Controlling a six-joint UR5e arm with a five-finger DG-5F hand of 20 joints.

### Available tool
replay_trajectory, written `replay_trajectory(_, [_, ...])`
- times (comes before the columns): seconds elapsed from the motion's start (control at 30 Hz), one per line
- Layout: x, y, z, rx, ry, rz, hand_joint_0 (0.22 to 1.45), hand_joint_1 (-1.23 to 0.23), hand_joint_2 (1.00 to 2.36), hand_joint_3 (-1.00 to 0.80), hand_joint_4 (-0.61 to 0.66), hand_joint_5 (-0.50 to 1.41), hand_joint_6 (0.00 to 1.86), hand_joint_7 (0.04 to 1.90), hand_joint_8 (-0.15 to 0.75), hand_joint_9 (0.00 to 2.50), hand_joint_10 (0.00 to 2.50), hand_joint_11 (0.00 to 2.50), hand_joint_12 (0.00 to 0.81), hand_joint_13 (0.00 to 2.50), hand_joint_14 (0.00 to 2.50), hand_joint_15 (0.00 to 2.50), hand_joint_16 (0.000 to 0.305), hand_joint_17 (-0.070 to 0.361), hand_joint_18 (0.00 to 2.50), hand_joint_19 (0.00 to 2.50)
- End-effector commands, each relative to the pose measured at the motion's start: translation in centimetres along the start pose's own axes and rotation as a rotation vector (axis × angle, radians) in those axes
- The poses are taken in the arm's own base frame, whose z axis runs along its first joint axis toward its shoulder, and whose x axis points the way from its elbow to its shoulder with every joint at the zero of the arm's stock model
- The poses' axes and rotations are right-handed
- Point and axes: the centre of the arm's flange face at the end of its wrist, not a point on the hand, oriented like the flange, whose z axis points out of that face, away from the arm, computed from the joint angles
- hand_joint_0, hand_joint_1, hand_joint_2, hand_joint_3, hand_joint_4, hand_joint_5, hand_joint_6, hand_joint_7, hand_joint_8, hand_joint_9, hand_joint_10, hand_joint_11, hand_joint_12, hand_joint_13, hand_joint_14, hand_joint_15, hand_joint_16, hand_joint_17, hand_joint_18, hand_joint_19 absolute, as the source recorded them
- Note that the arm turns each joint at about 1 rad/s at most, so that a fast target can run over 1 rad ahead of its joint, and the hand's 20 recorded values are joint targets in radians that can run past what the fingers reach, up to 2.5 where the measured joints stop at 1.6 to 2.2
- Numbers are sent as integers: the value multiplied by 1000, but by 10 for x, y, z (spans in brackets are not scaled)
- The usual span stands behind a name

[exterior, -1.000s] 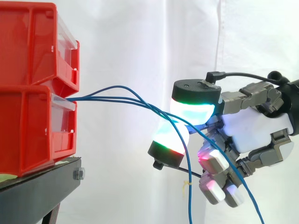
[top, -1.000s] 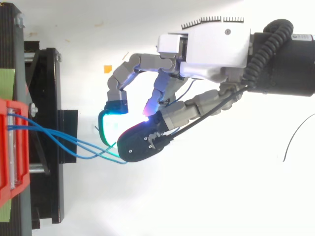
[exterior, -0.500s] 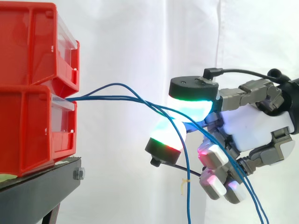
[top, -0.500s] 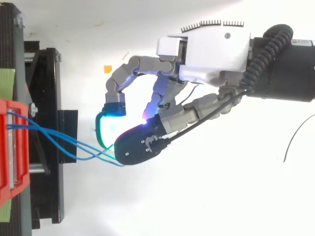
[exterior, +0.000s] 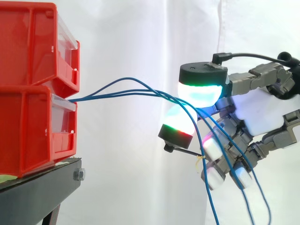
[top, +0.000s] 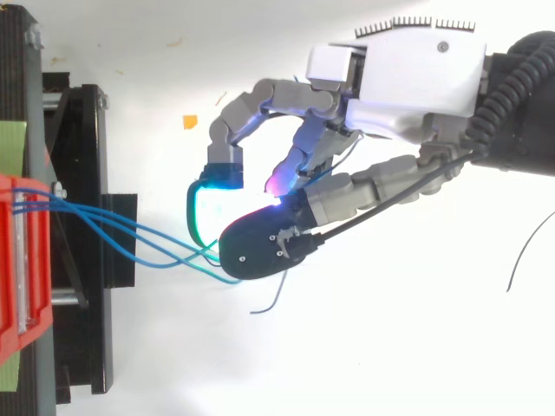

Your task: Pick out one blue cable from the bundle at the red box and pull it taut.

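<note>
1. Robot hand (exterior: 262,117), entering from the right of the side view, its wrist cut off at the edge. Fingers curled. Two large glowing fingertips (exterior: 202,91) close toward each other, one above and one below, with cable running between them. The contact itself is hidden by the pads, so the number of strands actually gripped cannot be made out. The remaining fingers fold beneath the palm, partly covering one another. In the top view, the dark back of one fingertip covers the spot where the strands enter the grip.

2. Blue cables (exterior: 122,89), three strands. They leave the front of the lower bin, spread a little in mid-air, one arching higher than the others, and converge at the robot hand. All bow gently rather than run straight. Beyond the pads they drop across the lower fingers and are cut off by the bottom edge. In the top view, one loose end curls out below the hand.

3. Lower red bin (exterior: 28,131), clear front panel; its interior, and where the strands begin, are hidden.

4. Upper red bin (exterior: 33,42), stacked directly on the lower one, left side cut off.

5. Black stand (exterior: 42,187), carrying both bins.

6. White curtain (exterior: 140,37), behind everything.
</note>
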Motion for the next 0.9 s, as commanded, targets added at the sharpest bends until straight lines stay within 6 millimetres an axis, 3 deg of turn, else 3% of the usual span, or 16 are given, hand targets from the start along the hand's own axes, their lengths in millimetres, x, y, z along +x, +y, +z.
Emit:
replay_trajectory(0.0, [3, -1, -1, 8, 0, -4, 550, -809, 1010, -75, -199, -19, 864, 887, 212, 1026, 7, 196, 271, 782, 13, 345, 48, 109, 864, 597])
replay_trajectory(0.3, [9, -16, -2, 37, -16, -1, 549, -802, 1009, -74, -199, -19, 858, 898, 208, 993, 6, 177, 275, 769, 13, 335, 49, 109, 842, 601])
replay_trajectory(0.53, [18, -40, -4, 80, -28, 35, 548, -797, 1008, -71, -201, -18, 857, 895, 208, 996, 7, 184, 280, 773, 13, 350, 49, 110, 838, 605])
replay_trajectory(0.77, [21, -42, -19, 68, -43, 47, 548, -797, 1008, -73, -193, -18, 856, 898, 212, 1026, 7, 210, 290, 794, 14, 375, 49, 110, 839, 614])
replay_trajectory(0.8, [18, -39, -31, 37, -91, 51, 548, -797, 1008, -73, -192, -18, 855, 901, 214, 1027, 8, 215, 289, 799, 14, 379, 49, 111, 841, 615])
replay_trajectory(0.87, [17, -40, -38, 21, -120, 55, 547, -796, 1008, -69, -189, -19, 855, 910, 213, 1040, 8, 221, 292, 810, 15, 386, 49, 111, 843, 623])
